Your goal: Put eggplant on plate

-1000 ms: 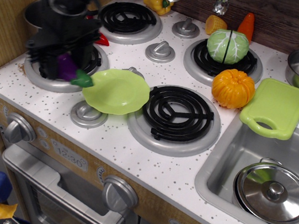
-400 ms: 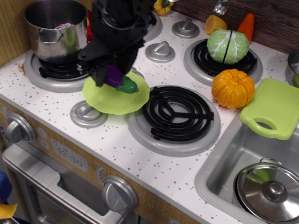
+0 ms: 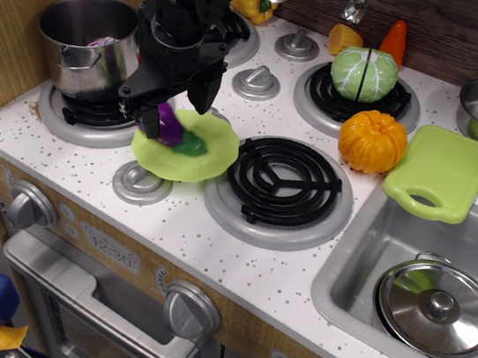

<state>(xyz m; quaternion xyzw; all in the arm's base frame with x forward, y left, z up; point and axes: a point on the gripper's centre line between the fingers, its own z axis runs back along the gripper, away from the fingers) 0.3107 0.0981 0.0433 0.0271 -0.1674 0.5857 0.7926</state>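
Observation:
The purple eggplant (image 3: pixel 172 126) with its green cap lies on the left part of the lime-green plate (image 3: pixel 211 153), which sits between the front-left and front-middle burners. My black gripper (image 3: pixel 178 108) hangs just over it. Its jaws stand apart, one finger (image 3: pixel 150 119) close against the eggplant's left side and the other (image 3: pixel 204 96) clear of it at the back right. The eggplant looks to rest on the plate and is not pinched.
A steel pot (image 3: pixel 87 40) stands on the front-left burner beside the arm. A cabbage (image 3: pixel 364 74), an orange pumpkin (image 3: pixel 372 141), a green cutting board (image 3: pixel 440 172) and a sink with a lidded pot (image 3: pixel 436 309) are to the right. Stove knobs (image 3: pixel 140 183) flank the plate.
The gripper carried the eggplant from the front-left burner rightward over the plate. Its jaws have since spread, and the eggplant sits lower, on the plate.

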